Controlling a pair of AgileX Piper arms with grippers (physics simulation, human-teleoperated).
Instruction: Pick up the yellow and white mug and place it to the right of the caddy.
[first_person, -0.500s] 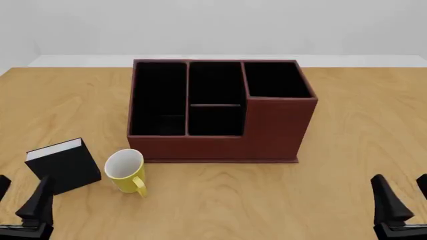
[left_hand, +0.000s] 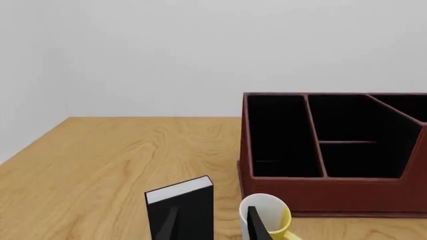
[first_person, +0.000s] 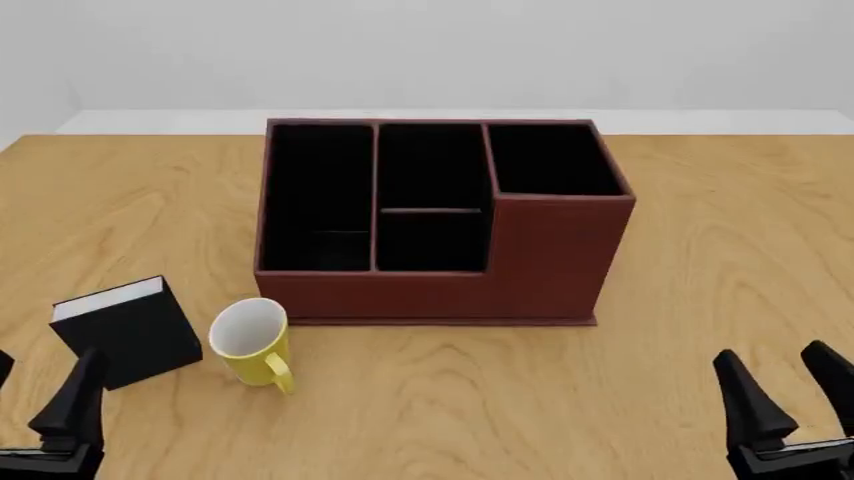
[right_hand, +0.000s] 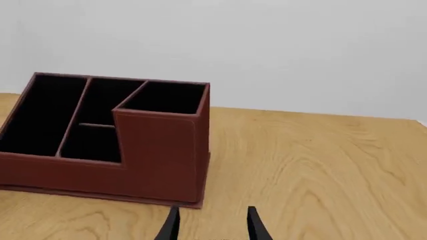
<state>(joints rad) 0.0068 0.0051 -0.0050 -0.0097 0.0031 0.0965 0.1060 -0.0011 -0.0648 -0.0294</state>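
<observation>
The yellow and white mug (first_person: 254, 342) stands upright toward the table's (first_person: 694, 260) near-left corner, white mouth facing up, loop handle toward the near edge. It sits just beside the caddy (first_person: 434, 220), off its near-left corner, apart from it. A black book (first_person: 128, 330) stands just to the mug's left.

Left claw (first_person: 38, 405) is spread and empty at the near-left edge, in front of the book and mug. Right claw (first_person: 787, 400) is spread and empty at the near-right edge, well apart from the mug.

Risks, as judgement:
- Book crowds the mug; a left claw approach could clip the book and topple it or shove it into the mug.
- Mug is upright and round, so a nudge could tip it against the caddy wall.
- A pinch on the curved body may slip; the rim or handle looks safer.
- Carry path goes past the tall caddy section; a low carry could strike it.
- Drop spot right of the caddy is far across for the left arm, so a handover or overreach may be needed.

No brands, labels or readable writing on mug, caddy or book.
</observation>
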